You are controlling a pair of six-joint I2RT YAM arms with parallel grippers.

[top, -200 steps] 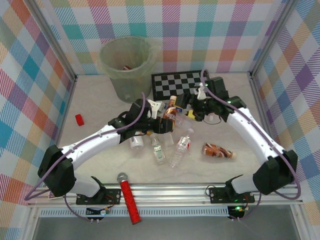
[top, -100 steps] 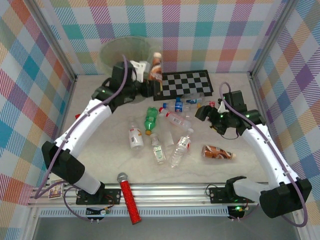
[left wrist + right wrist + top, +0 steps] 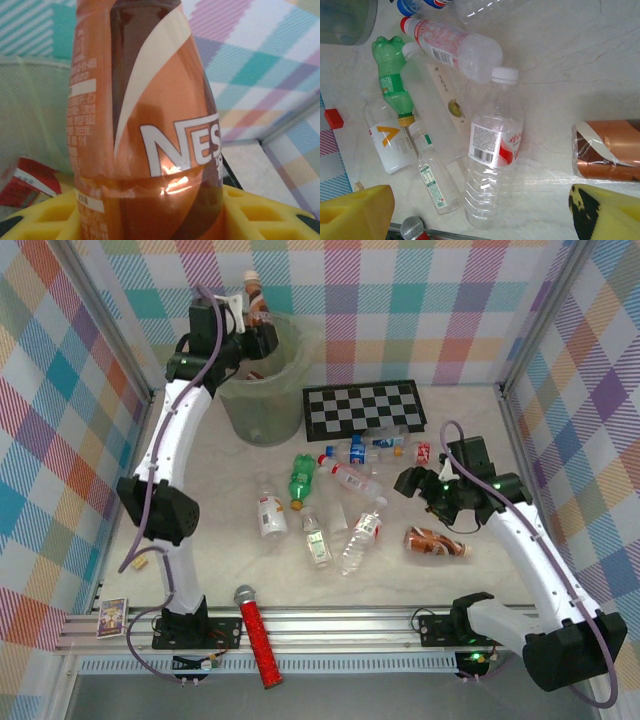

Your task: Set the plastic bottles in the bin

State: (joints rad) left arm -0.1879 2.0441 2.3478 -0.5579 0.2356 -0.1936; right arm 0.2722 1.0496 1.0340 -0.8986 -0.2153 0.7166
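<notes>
Brown film-sleeved bottle (image 3: 150, 125) is clamped mid-body in your left gripper (image 3: 250, 322), over the bin (image 3: 262, 410) at the table's far-left corner. It looks light and slick, so grip the waist. Right gripper (image 3: 412, 483) fingers are spread above another brown bottle (image 3: 612, 150) lying near the table's right edge.

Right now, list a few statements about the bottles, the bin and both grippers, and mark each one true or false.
1. The left gripper holds a brown bottle up by the bin. True.
2. The right gripper is shut on a clear bottle. False: it is open and holds nothing.
3. A green bottle lies on the table. True.
4. The chequered board is inside the bin. False: it lies flat on the table, beside the bin.
</notes>
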